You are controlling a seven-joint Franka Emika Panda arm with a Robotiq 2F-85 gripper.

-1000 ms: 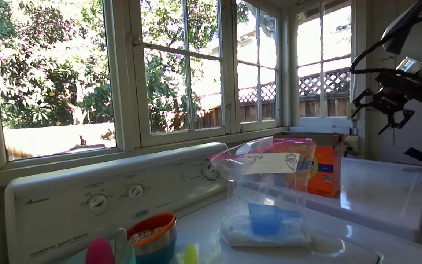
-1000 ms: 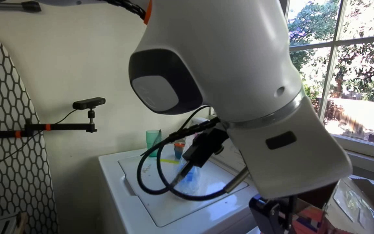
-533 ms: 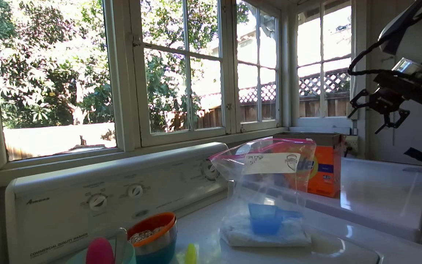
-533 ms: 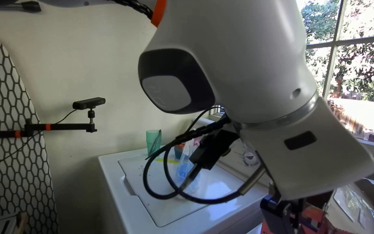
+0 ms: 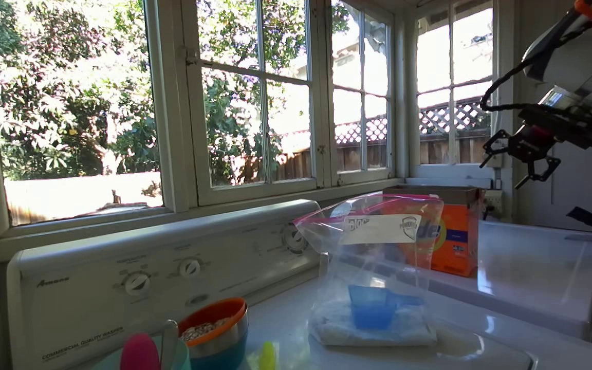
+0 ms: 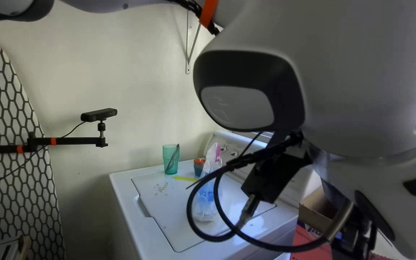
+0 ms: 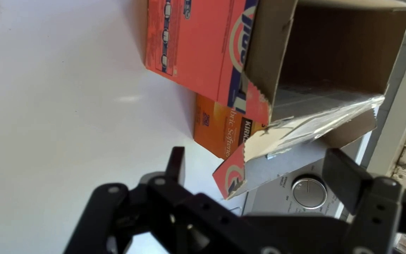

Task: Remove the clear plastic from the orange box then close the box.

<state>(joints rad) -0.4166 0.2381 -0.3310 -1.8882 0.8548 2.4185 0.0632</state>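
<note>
- In the wrist view, looking into the mouth of the orange box (image 7: 194,53), seeing its brown inside and a torn flap (image 7: 284,167) leaning outward.
- In the wrist view alone, making out an orange carton (image 7: 213,127) lettered in part "KIRK", sitting just beside the orange box and partly hidden by it, plus a round knob (image 7: 309,193) past the flap.
- In an exterior view, catching the tool (image 5: 500,176) hanging above and to the right of the orange box; in the wrist view, getting both fingers (image 7: 176,164) spread wide and gripping nothing.
- In an exterior view, losing most of the tool and much of the orange box behind the arm (image 6: 356,90).
- Finding the clear plastic (image 5: 370,267) in both exterior views, standing upright on the washer (image 5: 280,313), outside the orange box and apart from it.
- In an exterior view, seeing its pink-edged top and white label (image 5: 381,229) in front of the left part of the orange box, with orange showing through.
- Spotting a blue scoop (image 5: 375,308) in both exterior views, resting inside the clear plastic.
- In an exterior view, getting the whole of a green cup (image 6: 170,159) and scattered crumbs (image 6: 161,188) on the washer, left of the orange box, and farther left a mounted camera (image 6: 99,114).
- In an exterior view, noticing pale flakes (image 5: 206,329) in an orange-rimmed bowl (image 5: 224,345), well in front of the orange box, and paned windows (image 5: 232,123) behind it.
</note>
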